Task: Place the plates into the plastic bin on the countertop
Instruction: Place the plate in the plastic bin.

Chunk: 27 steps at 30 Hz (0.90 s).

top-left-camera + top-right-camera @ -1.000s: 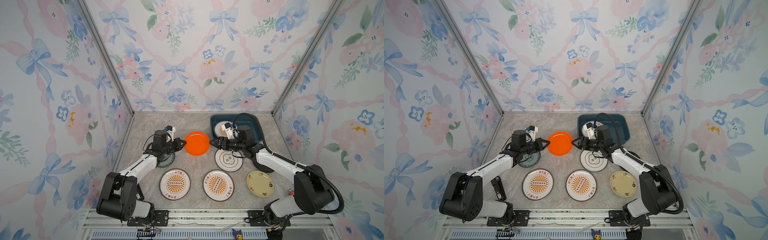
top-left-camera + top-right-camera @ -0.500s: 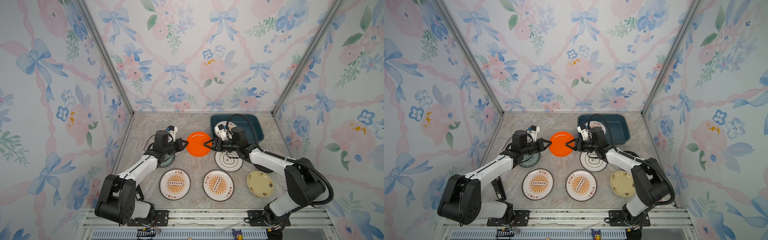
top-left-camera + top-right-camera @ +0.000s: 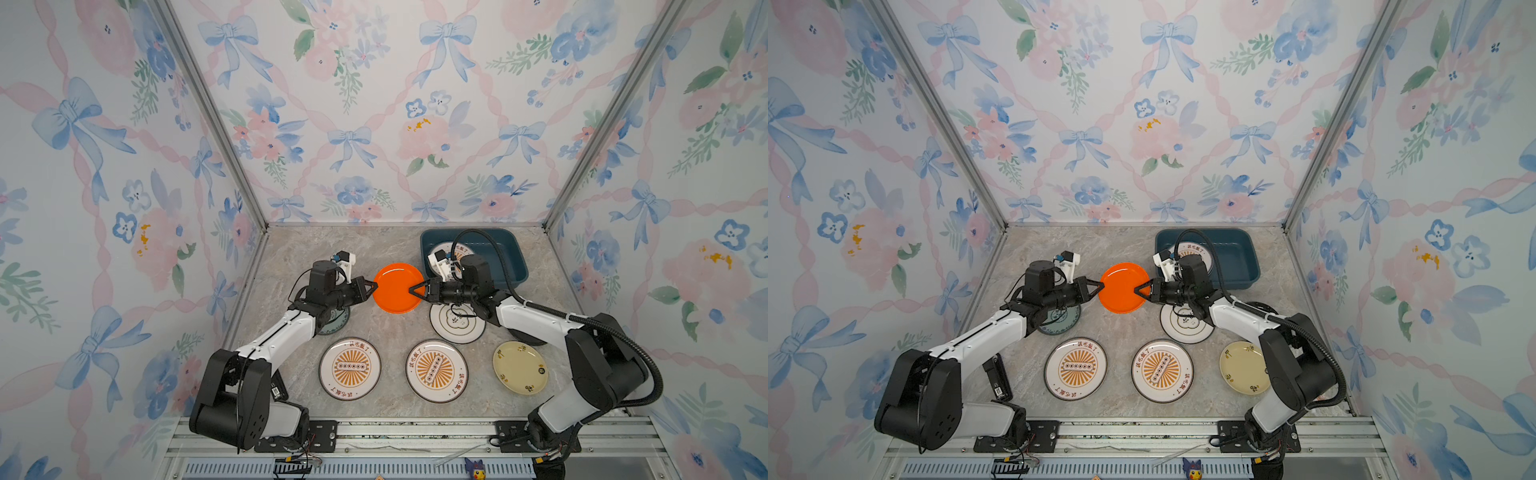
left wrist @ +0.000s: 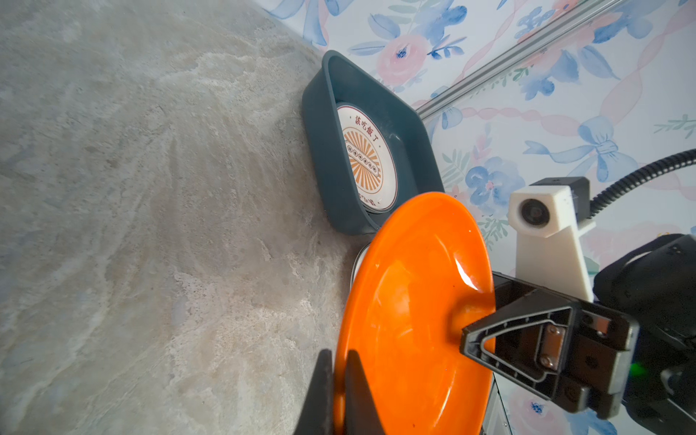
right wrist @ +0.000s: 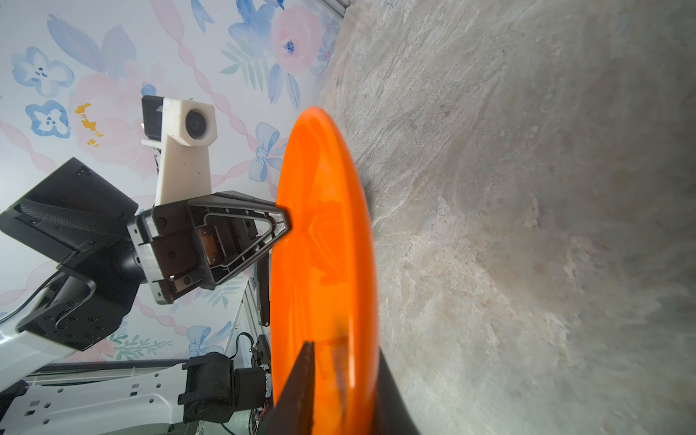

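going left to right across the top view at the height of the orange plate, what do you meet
left gripper → orange plate → right gripper

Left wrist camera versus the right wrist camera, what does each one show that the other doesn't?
Only the left wrist view shows the plastic bin with a sunburst plate inside, and the whole right gripper. Only the right wrist view shows the whole left gripper. Both show the orange plate, clamped at opposite rims, and the countertop.
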### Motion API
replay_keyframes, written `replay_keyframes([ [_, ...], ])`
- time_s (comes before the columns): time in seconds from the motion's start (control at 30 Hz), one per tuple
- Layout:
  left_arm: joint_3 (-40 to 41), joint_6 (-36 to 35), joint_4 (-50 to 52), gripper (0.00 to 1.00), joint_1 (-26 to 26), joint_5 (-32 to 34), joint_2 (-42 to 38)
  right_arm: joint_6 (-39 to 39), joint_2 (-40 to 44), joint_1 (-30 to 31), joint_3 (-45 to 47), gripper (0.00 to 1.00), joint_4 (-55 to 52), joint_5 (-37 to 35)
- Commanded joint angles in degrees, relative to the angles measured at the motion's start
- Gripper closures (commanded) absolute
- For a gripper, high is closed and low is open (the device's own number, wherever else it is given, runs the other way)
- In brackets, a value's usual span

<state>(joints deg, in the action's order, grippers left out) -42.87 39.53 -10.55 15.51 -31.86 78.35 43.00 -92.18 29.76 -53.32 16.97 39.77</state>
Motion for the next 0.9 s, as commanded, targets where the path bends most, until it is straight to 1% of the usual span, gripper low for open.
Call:
replay_keyframes([
  [0.0, -0.2, 0.1, -0.5, 0.92, 0.6, -0.6, -1.1, -1.1, -0.6, 0.7, -1.0, 0.91, 0.4, 2.1],
  [0.13, -0.3, -0.5, 0.7, 0.77, 0.7, -0.3, -1.7, -2.6, -0.2, 0.3, -2.9, 0.98, -4.2, 1.2],
  [0.2, -0.4, -1.0, 1.6, 0.70, 0.7, 0.3, -2.1, -3.6, 0.3, -0.2, -3.9, 1.00, -6.9, 0.5],
  [0.4, -0.9, -2.7, 4.1, 0.55, 0.7, 1.8, -3.1, -6.5, 3.0, -4.0, -7.0, 1.00, -16.7, -1.7],
  [0.47, -1.1, -3.6, 5.7, 0.50, 0.6, 3.0, -3.5, -9.7, 4.4, -5.8, -8.4, 1.00, -22.0, -3.8],
  [0.53, -1.1, -4.8, 7.7, 0.45, 0.6, 4.9, -4.3, -13.1, 6.2, -8.1, -10.4, 1.00, -29.5, -7.3],
  [0.67, 0.3, -6.0, 10.9, 0.40, -0.2, 10.0, -6.9, -18.3, 8.3, -14.6, -14.2, 1.00, -41.1, -14.2],
  [0.7, 1.8, -5.9, 11.5, 0.39, -0.8, 11.3, -8.0, -19.2, 8.6, -16.5, -15.2, 1.00, -43.5, -16.7],
  [0.77, 4.0, -5.6, 12.1, 0.39, -2.5, 13.0, -10.0, -21.3, 8.8, -19.7, -17.2, 1.00, -47.2, -20.9],
  [0.87, 7.3, -4.9, 12.2, 0.38, -6.4, 14.0, -13.1, -23.7, 7.7, -23.6, -20.1, 1.00, -50.8, -26.1],
])
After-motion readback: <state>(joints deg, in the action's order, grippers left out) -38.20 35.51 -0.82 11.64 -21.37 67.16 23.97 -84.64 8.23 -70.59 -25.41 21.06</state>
